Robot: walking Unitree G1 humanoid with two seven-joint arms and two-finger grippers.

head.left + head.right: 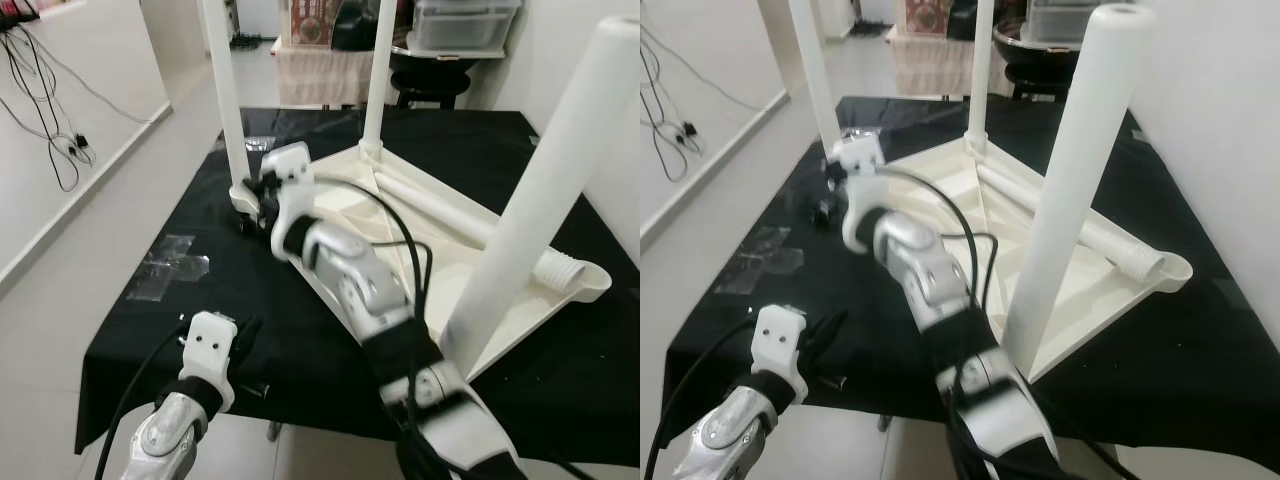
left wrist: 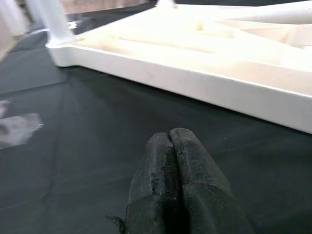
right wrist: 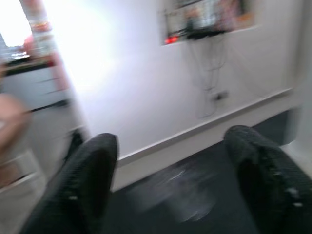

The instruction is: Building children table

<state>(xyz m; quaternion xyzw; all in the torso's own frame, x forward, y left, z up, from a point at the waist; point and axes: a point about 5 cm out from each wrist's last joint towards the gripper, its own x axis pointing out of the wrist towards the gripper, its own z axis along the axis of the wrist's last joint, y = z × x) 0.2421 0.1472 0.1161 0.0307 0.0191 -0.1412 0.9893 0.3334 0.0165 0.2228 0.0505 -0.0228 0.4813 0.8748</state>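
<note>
1. The white children's table [image 1: 440,250] lies upside down on the black-clothed desk [image 1: 250,340], three legs standing up.
2. The right gripper [image 1: 262,195] reaches to the far-left leg [image 1: 228,100] at the table's corner; its fingers [image 3: 83,180] are spread wide, grasping nothing.
3. The left gripper [image 2: 170,141] rests low near the desk's front edge, fingers clenched together, empty.
4. No writing is legible; tape [image 1: 170,265] marks the cloth's left side.
</note>
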